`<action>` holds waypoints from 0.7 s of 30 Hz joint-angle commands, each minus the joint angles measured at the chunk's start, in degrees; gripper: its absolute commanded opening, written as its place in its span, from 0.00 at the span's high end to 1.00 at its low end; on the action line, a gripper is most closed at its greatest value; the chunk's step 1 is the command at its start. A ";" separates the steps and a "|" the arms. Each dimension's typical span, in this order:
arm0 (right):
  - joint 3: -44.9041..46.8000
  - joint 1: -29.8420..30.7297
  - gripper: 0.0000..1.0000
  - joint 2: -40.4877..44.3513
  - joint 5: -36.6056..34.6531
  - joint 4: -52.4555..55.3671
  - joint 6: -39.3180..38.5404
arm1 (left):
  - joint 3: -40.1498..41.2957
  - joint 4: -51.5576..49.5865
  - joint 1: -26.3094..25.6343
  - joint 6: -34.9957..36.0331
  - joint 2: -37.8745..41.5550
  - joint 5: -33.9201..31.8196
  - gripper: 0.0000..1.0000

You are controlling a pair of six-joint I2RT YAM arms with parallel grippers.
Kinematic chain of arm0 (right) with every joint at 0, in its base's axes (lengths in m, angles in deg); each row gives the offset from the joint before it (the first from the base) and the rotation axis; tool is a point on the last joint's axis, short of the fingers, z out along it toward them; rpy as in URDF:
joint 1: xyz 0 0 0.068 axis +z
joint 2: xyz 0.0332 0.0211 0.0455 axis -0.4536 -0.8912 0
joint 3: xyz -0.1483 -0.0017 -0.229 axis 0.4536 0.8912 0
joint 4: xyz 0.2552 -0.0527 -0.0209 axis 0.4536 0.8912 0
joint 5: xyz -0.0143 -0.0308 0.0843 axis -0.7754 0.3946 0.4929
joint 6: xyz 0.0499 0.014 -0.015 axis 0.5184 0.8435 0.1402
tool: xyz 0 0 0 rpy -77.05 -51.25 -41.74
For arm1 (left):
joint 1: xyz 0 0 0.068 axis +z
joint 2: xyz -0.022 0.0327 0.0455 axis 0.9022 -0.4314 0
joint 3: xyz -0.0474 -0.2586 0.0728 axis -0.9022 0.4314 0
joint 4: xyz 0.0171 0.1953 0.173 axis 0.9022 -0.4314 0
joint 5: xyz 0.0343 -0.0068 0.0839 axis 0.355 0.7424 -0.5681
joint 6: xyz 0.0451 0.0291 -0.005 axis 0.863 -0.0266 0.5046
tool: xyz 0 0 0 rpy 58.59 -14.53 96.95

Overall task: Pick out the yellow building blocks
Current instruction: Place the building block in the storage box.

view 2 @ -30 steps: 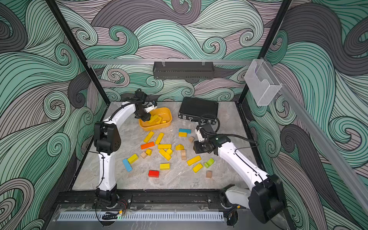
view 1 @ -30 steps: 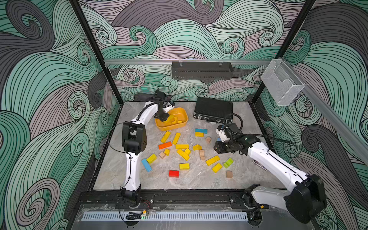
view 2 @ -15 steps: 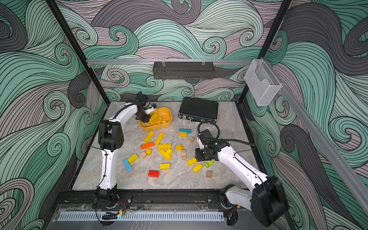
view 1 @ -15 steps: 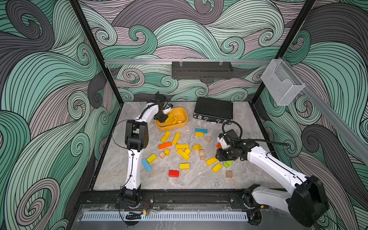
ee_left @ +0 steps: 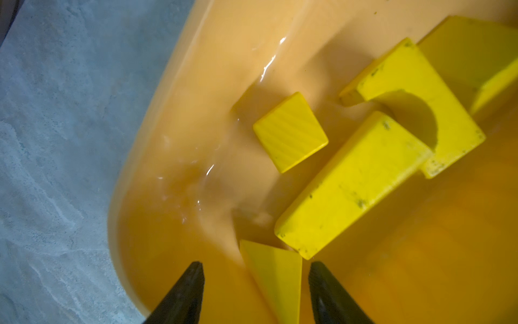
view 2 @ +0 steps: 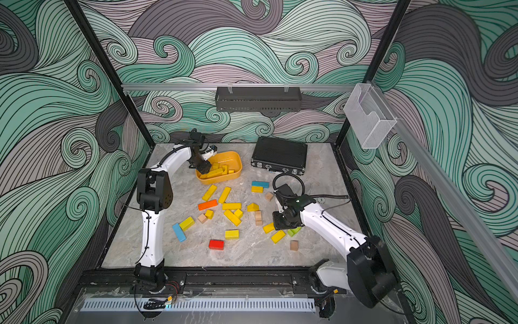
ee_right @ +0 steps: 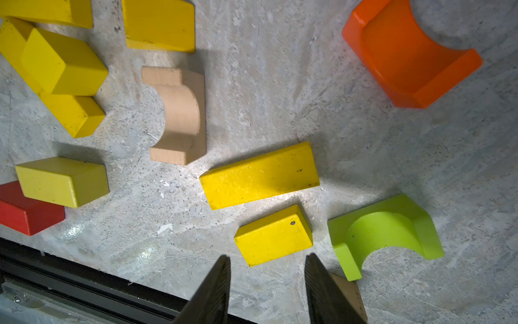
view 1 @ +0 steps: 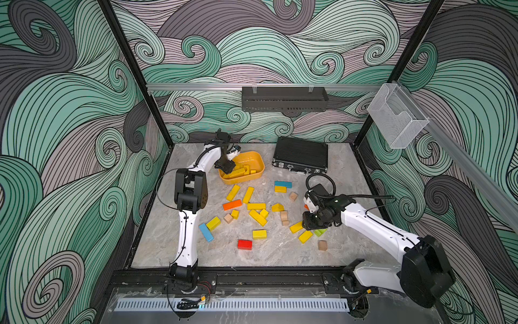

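Observation:
My left gripper [ee_left: 256, 266] hangs open inside the orange-yellow tub [ee_left: 224, 56]. A yellow wedge [ee_left: 276, 283] lies loose between its fingers, beside a yellow bar [ee_left: 350, 182], a cube [ee_left: 290, 131] and an arch. In both top views the left gripper [view 1: 225, 168] is at the tub's near-left end. Several yellow building blocks [view 1: 256, 206] lie scattered on the table's middle. My right gripper [ee_right: 267, 258] is open and empty, low over the table, just short of a short yellow brick [ee_right: 273, 235]. A longer yellow brick [ee_right: 259, 175] lies beyond it.
A lime-green arch [ee_right: 384, 232], an orange arch [ee_right: 406, 56] and a bare wooden arch [ee_right: 179, 115] lie around the right gripper [view 1: 309, 224]. An orange bar [view 1: 232, 204], blue blocks [view 1: 206, 232] and a red brick [view 1: 244, 244] sit among the yellow ones. A black case [view 1: 300, 154] stands at the back.
My left gripper has opened over the tub and let go of the yellow wedge. My right arm has swung toward the table's front and come down near the yellow bricks by the green arch.

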 commanded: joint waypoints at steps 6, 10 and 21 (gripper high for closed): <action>1.91 5.38 0.53 -0.12 -0.12 3.22 4.22 | 1.01 -2.78 0.24 -4.13 11.83 5.21 0.36; 1.83 7.87 0.51 -0.62 1.40 3.88 9.59 | 3.71 -2.55 0.25 -5.03 16.57 7.13 0.30; 8.79 11.10 0.47 4.65 -3.88 -1.05 23.83 | 11.70 0.36 0.24 -6.97 24.59 10.94 0.27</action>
